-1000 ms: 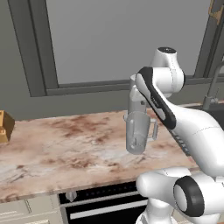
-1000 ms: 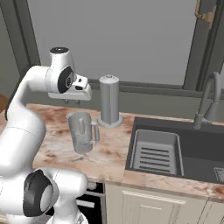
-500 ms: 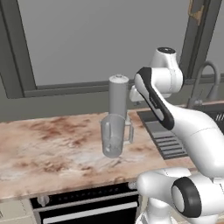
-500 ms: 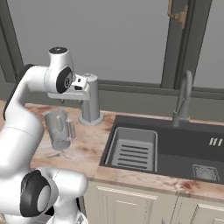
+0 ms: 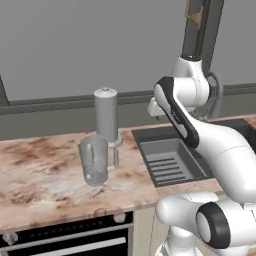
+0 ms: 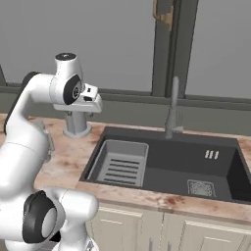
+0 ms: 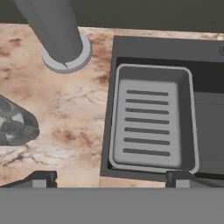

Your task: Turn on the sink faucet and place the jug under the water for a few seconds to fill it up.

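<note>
Judging from how things lie now, nothing of the task is done yet. No blue stream falls from the sink faucet (image 6: 172, 109), which stands at the far edge of the sink (image 6: 223, 162), so the tap looks off and its lever untouched. The jug (image 5: 95, 160) stands upright on the marbled counter (image 5: 35, 175), to the left of the basin and well apart from it, just in front of the opaque grey cylinder (image 5: 106, 116) on its round base. It appears empty, though its clear wall makes that hard to confirm.

The gripper (image 7: 109, 177) hangs above the counter's near edge, looking down on the grey slotted rack (image 7: 148, 124) at the left end of the basin. Its 2 tips stand wide apart with nothing between them. In the hand view the jug's lower end shows at the left edge, so the hand is not over it.

All steps remain, I judge: reaching the faucet's lever and opening it, taking the jug by its handle or body, carrying it right over the basin, and holding it under the spout for a few seconds. The faucet lies to the far right of the hand, the jug to its left.
</note>
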